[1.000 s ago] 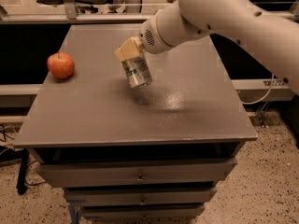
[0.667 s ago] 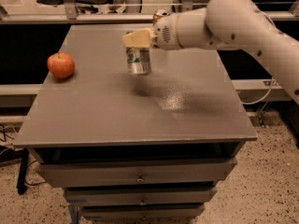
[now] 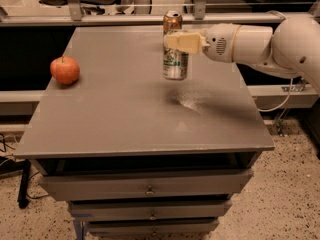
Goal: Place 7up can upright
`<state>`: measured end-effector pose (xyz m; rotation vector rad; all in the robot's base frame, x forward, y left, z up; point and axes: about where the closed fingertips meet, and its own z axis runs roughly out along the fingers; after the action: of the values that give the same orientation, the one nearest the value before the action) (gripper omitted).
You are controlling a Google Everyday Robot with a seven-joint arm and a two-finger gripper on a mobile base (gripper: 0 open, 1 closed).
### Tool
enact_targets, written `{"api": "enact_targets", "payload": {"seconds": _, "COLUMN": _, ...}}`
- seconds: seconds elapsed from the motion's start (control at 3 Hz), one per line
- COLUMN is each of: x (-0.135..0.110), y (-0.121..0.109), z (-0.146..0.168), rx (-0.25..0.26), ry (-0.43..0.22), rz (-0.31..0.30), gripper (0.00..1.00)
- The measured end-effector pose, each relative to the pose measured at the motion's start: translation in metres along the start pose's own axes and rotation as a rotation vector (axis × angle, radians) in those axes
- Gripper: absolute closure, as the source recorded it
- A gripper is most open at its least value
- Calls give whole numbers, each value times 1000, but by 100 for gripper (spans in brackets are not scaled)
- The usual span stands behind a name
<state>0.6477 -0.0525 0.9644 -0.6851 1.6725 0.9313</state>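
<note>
Camera view: cream-fingered two-finger gripper (image 3: 173,42) on a white arm (image 3: 260,44), reaching in from the right over the rear half of the flat grey cabinet top (image 3: 125,119). Closed narrow on the upper part of the silvery-white aluminium 7up can with green print (image 3: 175,66). Can held upright, top rim hidden behind the near finger.

Not set down: hanging well above the surface. Going by the dark shadow thrown forward and right of the base, well clear of it.

Close behind the held can: a copper-brown drink can (image 3: 172,20), upright near the back edge. Well apart, at the left side: a round red-orange apple (image 3: 64,70).

Risks from here (judgement only):
- Release while clear of the surface: drop, bounce on the bottom rim, tip-over. Cause: base height misread.
- Opening with any wrist tilt: landing on one edge of the base, rocking, then rolling toward the edge of the cabinet top.
- Retreat with fingers barely parted: light can dragged over by its top, given the high grip.
- Drift rearward during descent or withdrawal: knock against the copper-brown drink can.
- Pressing down too hard: thin wall dented, can slipping in the pads.

No threat expected to the apple.
</note>
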Motion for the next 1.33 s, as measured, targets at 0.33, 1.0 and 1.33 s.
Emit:
{"api": "enact_targets", "payload": {"seconds": 0.33, "x": 1, "y": 2, "z": -3, "rx": -23, "ry": -2, "rz": -13, "gripper": 100}}
{"api": "enact_targets", "payload": {"seconds": 1.0, "x": 19, "y": 37, "z": -7, "rx": -247, "ry": -120, "rz": -167, "gripper": 100}}
{"api": "enact_targets", "payload": {"seconds": 1.33, "x": 27, "y": 62, "z": -3, "rx": -298, "ry": -155, "rz": -356, "gripper": 100}}
